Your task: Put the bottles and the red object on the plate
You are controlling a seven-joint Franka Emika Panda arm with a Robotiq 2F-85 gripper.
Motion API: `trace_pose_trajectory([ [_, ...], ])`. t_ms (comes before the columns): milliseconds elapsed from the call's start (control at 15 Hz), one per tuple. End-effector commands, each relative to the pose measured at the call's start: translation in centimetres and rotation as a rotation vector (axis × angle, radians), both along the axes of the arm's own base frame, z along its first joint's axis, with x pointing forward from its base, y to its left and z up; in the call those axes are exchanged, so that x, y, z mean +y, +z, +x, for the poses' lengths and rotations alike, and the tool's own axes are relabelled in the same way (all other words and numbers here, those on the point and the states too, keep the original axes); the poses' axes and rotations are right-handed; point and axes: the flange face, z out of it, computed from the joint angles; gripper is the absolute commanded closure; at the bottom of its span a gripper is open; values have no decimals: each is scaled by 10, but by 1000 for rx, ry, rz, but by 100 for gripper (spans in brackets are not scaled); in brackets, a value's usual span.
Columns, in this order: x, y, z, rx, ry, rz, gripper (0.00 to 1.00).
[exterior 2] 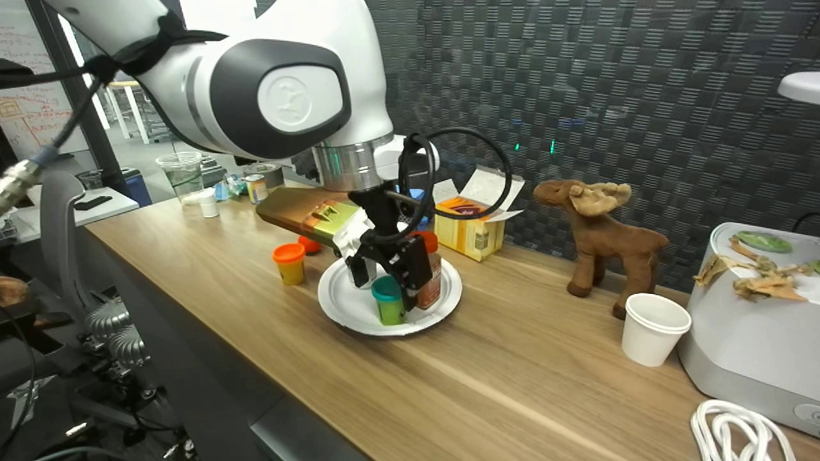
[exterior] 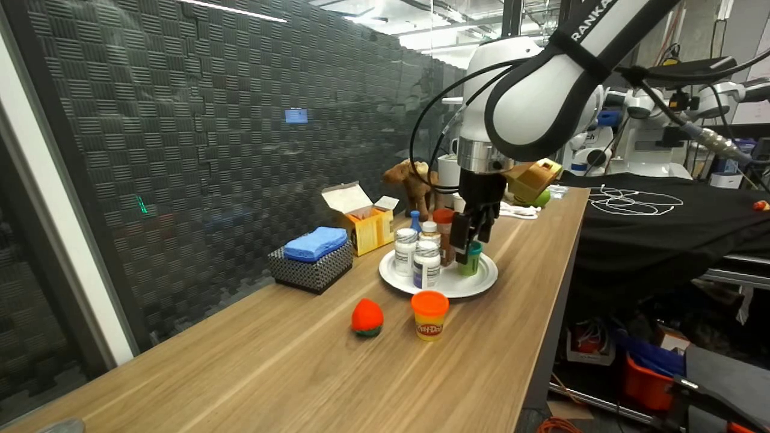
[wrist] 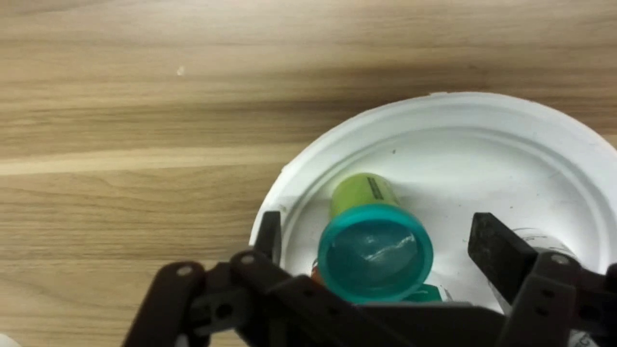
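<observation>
Three white bottles [exterior: 426,267] and a brownish red-capped bottle [exterior 2: 430,282] stand upright on the white plate [exterior: 463,290]. In the other views the arm hides much of the white ones. The red object [exterior: 367,316], bright red with a dark green underside, rests on the table off the plate; in an exterior view only part of this red object [exterior 2: 309,244] shows. My gripper [wrist: 378,233] is low over the plate with its fingers spread wide, one either side of a green cup [wrist: 376,255] with a teal lid. Gaps show between lid and fingers, so nothing is gripped.
A yellow tub [exterior: 429,317] with an orange lid stands just off the plate, beside the red object. Along the wall are a tissue box [exterior: 313,267] with a blue sponge, an open yellow box [exterior 2: 474,230], a plush moose [exterior 2: 608,243] and a paper cup [exterior 2: 655,330].
</observation>
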Motion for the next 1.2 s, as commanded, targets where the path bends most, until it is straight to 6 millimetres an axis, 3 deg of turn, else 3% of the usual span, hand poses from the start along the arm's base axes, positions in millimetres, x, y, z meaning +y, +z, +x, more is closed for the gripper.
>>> trace_pose_trajectory([
  [0, 10, 27, -36, -69, 26, -16, 0],
  [200, 26, 36, -66, -72, 30, -9, 0],
  [400, 53, 38, -78, -60, 51, 8, 0],
  [800, 117, 17, -61, -31, 149, 47, 0],
  [1133, 155, -1, -49, 8, 228, 69, 0],
])
